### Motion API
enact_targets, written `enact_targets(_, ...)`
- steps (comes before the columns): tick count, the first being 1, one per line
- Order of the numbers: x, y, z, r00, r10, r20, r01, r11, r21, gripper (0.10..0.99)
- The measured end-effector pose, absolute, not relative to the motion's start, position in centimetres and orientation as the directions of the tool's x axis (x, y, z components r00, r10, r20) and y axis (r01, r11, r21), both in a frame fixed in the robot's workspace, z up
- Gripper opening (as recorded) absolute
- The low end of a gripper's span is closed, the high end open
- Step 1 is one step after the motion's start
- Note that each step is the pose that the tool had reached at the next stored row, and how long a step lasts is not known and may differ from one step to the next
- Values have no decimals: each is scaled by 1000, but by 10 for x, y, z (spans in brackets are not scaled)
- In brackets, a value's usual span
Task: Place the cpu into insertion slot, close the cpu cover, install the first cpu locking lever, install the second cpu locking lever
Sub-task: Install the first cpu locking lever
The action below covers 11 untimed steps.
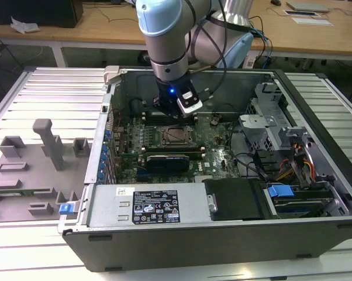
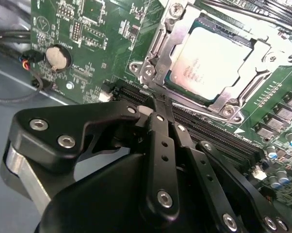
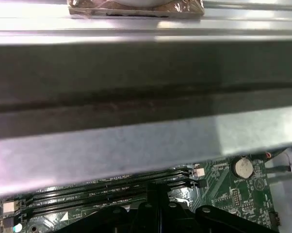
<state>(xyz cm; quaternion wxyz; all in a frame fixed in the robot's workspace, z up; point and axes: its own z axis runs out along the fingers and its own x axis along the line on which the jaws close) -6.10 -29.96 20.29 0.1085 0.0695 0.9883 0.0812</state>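
Your black claw [image 2: 161, 103] is pinched closed, empty, just beside the small dark-framed square insertion slot [image 2: 158, 46], where the pale silver-grey square cpu [image 2: 211, 60] sits under the thin silver metal cpu cover [image 2: 262, 63].

Silver cpu [image 2: 213, 62] seated in insertion slot [image 2: 171, 86], cover [image 2: 256, 82] closed.

Your arm [image 1: 167, 41] comes down near-vertical from above, pale blue joint caps up top, wrist pointing straight down with a blue light lit on it. Your gripper [image 2: 158, 104] hangs at the wrist's low end; in the second wrist view its black fingers [image 2: 161, 131] sit pressed together, tips meeting, nothing between them. Linkage bars fan out behind the fingers.
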Motion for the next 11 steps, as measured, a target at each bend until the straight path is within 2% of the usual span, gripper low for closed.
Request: enact_targets(11, -61, -300, 197, -954, 220, -203, 186, 967, 174, 106)
